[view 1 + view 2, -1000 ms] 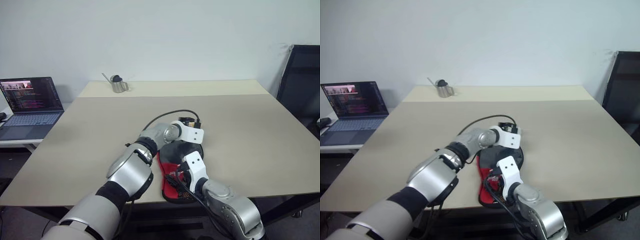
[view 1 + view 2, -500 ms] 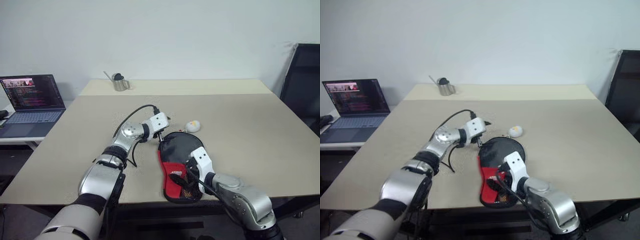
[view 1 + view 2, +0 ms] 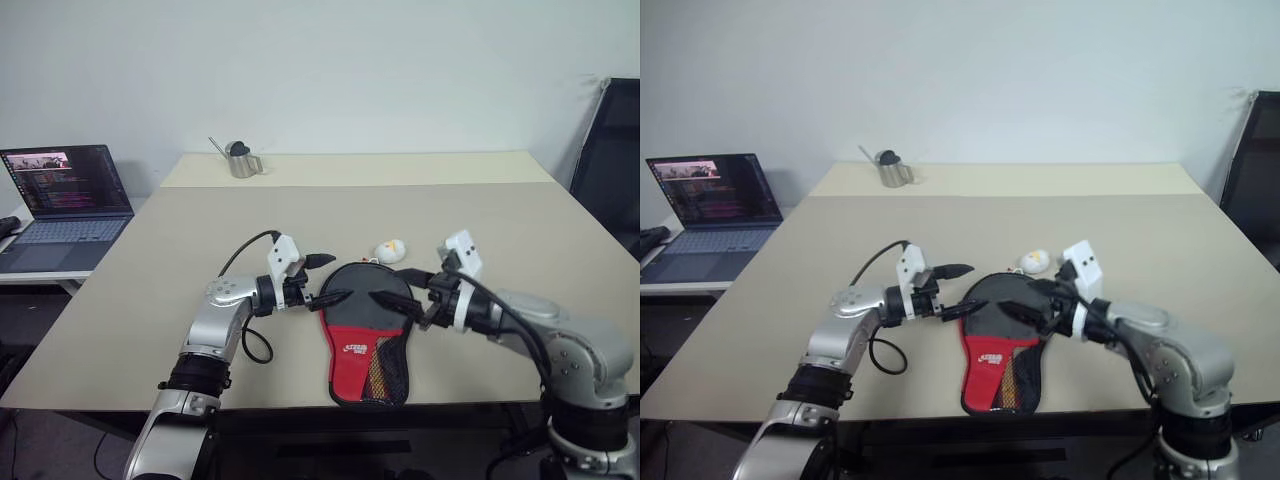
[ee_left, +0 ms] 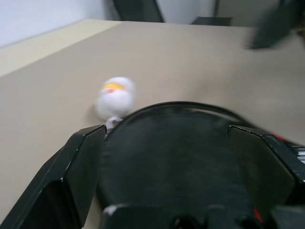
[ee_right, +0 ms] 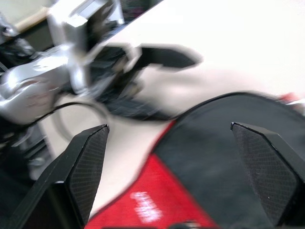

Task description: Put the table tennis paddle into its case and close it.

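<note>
Case (image 3: 364,330): black and red, flat near the desk's (image 3: 500,230) front edge, round end away from the robot. Paddle: cannot tell whether inside.
Left gripper (image 3: 322,279): spread wide, empty, beside the case's round end.
Right gripper (image 3: 400,292): spread wide, empty, above the opposite side.
White ball (image 3: 388,249): just beyond the case.
Metal cup (image 3: 239,162): far edge.
Laptop (image 3: 62,200): side table, left.

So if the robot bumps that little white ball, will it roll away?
Probably not. The white ball is round but lies on the flat table, beside the case, tied to its zipper by a short link. It looks small and likely light, so a slight nudge could shift it, but only a little.
</note>
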Robot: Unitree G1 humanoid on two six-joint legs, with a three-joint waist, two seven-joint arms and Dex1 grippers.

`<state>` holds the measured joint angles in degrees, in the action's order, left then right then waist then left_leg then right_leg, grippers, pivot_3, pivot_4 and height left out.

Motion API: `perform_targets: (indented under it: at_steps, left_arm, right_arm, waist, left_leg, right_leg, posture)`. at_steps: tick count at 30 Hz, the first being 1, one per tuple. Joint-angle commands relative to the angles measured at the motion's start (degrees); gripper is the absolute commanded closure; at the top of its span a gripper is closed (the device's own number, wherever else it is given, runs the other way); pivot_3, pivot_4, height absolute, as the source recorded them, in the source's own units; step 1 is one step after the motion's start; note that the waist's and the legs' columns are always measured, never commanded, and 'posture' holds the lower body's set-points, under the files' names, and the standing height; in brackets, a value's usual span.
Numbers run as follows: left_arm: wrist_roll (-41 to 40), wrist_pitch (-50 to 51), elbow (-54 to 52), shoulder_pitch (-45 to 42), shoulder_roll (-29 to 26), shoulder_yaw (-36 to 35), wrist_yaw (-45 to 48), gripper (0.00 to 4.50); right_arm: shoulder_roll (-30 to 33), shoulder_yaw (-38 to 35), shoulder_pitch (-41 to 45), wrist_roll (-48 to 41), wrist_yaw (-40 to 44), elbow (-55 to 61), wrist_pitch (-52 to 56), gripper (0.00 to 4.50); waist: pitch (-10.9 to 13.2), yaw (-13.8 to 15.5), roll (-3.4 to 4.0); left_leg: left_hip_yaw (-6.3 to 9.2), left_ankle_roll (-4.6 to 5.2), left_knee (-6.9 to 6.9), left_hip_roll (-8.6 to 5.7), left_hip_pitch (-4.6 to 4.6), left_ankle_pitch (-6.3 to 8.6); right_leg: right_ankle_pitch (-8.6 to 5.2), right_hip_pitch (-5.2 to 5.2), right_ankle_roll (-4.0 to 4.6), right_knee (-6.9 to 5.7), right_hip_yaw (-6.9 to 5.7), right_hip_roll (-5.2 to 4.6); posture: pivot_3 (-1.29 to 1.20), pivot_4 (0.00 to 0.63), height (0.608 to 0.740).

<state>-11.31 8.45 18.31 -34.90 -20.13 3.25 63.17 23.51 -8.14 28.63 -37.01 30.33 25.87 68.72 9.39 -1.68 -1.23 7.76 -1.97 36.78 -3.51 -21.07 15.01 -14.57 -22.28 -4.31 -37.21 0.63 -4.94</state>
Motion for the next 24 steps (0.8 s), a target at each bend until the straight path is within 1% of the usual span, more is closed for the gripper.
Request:
perform_targets:
  at_steps: [1,3,6,12,16,19,21,24]
  left_arm:
    - [0.8,0.6,-2.6,0.0,-0.2,2.7,-0.5,0.04]
    - [2.8,-1.3,-1.0,-0.1,0.2,3.7,-2.8,0.04]
    - [3.8,-2.8,-0.1,-0.1,1.1,4.6,-5.0,0.04]
    - [5.2,-4.3,-1.7,2.1,1.5,6.9,-5.9,0.04]
    - [5.4,-4.1,-3.4,3.2,1.1,7.7,-5.8,0.04]
    - [5.2,-3.5,-4.5,3.5,0.8,7.9,-6.0,0.04]
    - [5.4,-3.2,-5.0,3.8,0.5,8.0,-6.2,0.04]
    - [5.4,-2.6,-5.9,4.1,0.0,7.9,-6.6,0.04]
  right_arm:
    - [3.2,0.9,5.0,5.2,0.3,-8.9,-8.4,0.00]
    - [4.1,2.6,7.8,8.8,-0.1,-15.4,-13.3,0.00]
    - [3.8,4.8,12.4,13.4,0.2,-25.8,-20.2,0.00]
    - [-1.5,8.8,23.2,21.4,0.2,-50.7,-35.2,0.00]
    - [-7.1,8.1,32.2,24.5,-2.0,-71.0,-45.2,0.00]
    - [-10.0,7.2,37.2,26.2,-3.7,-83.2,-52.0,0.00]
    - [-11.3,6.9,39.3,27.1,-4.7,-88.9,-55.3,0.00]
    - [-12.6,6.8,40.3,28.9,-6.4,-94.5,-58.8,0.00]
  waist:
    - [0.0,0.0,0.02]
    - [0.0,-0.1,0.06]
    - [0.0,-0.3,0.06]
    - [0.1,-0.6,0.11]
    - [0.1,-0.7,0.12]
    - [0.1,-1.1,0.13]
    - [0.1,-1.2,0.13]
    - [0.1,-1.2,0.14]
  left_leg:
    - [-0.02,0.00,0.00,0.00,0.00,0.00]
    - [-0.09,0.00,0.00,-0.03,-0.01,0.00]
    - [-0.11,0.01,-0.09,-0.02,0.00,0.01]
    - [-0.20,-0.03,-0.27,0.00,0.01,0.04]
    - [-0.21,-0.06,-0.31,-0.01,-0.25,0.03]
    - [-0.21,-0.28,-0.18,0.00,-0.83,-0.10]
    - [-0.19,-0.30,-0.20,0.00,-0.89,-0.11]
    - [-0.20,-0.30,-0.20,-0.04,-0.94,-0.10]
  right_leg:
    - [-0.02,0.00,-0.03,0.02,0.01,0.00]
    - [-0.02,-0.01,-0.05,0.06,0.05,0.00]
    - [0.07,-0.06,0.11,0.09,0.12,0.03]
    - [0.09,-0.15,0.15,0.15,0.25,-0.01]
    - [0.10,-0.47,0.17,0.13,0.28,-0.03]
    - [0.15,-1.14,0.23,-0.04,0.31,-0.03]
    - [0.15,-1.20,0.23,-0.01,0.30,-0.03]
    - [0.15,-1.20,0.23,0.06,0.30,-0.07]
  posture:
    - [0.00,0.150,0.740]
    - [0.00,0.150,0.740]
    - [0.00,0.150,0.740]
    - [0.00,0.150,0.740]
    - [0.00,0.150,0.740]
    - [0.00,0.150,0.740]
    - [0.00,0.150,0.740]
    - [0.00,0.150,0.740]
